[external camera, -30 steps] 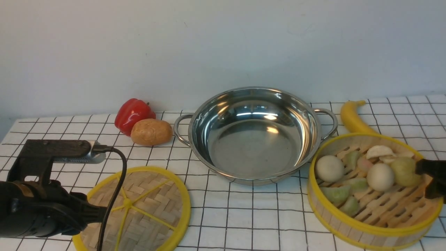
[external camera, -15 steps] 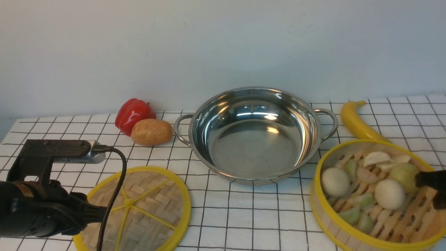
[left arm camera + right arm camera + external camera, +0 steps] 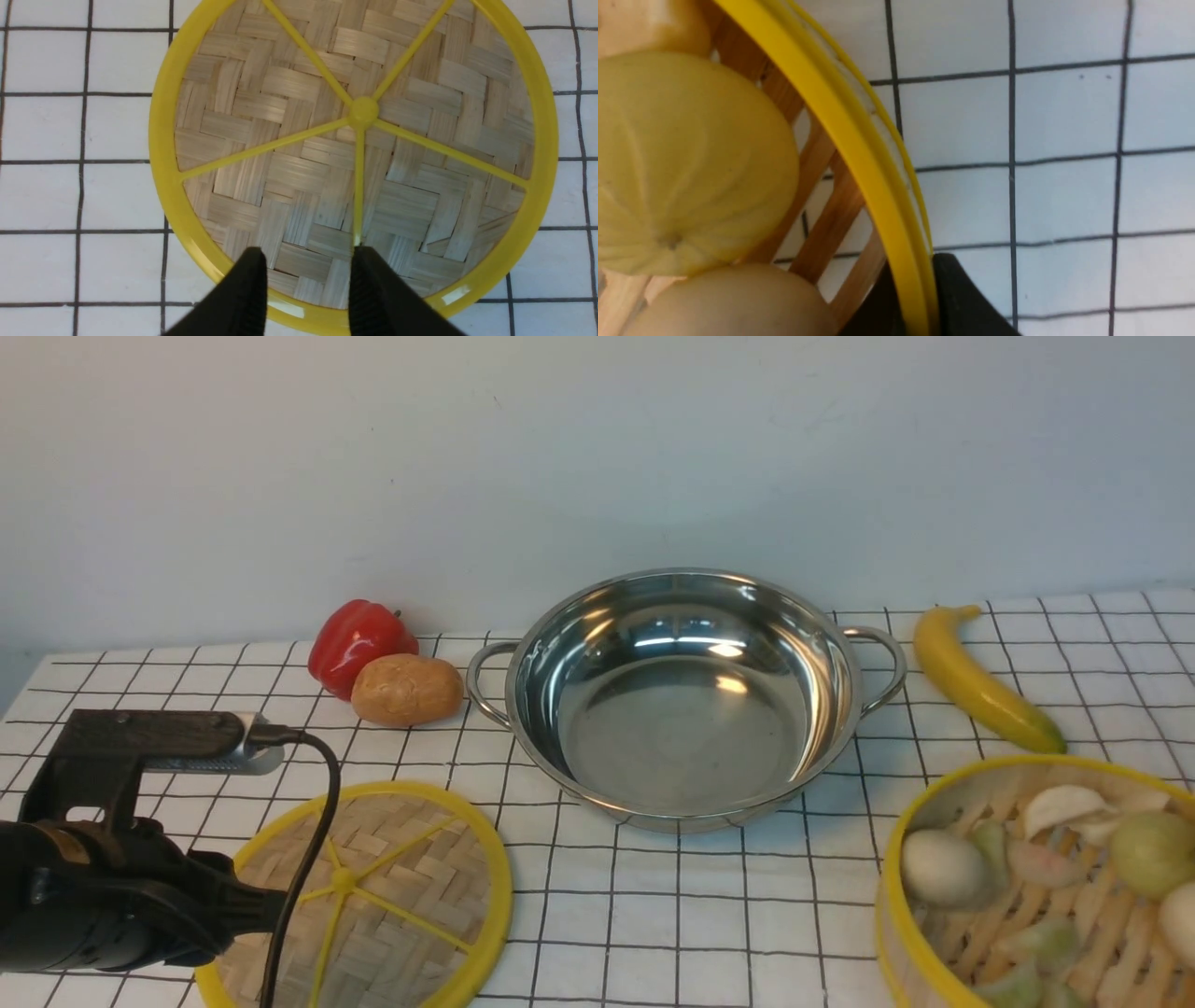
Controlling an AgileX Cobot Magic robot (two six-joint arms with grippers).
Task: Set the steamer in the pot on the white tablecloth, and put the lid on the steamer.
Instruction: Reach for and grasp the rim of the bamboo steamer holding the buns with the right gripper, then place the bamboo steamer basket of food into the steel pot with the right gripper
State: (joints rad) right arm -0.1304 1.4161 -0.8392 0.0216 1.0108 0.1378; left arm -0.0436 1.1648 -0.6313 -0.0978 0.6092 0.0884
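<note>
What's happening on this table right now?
The right pincer is clamped on the yellow rim of the steamer, which is at the front right and appears raised off the tablecloth. The pot stands empty in the middle. The lid lies flat on the cloth at the front left, with the left pincer open above its edge, not gripping it.
</note>
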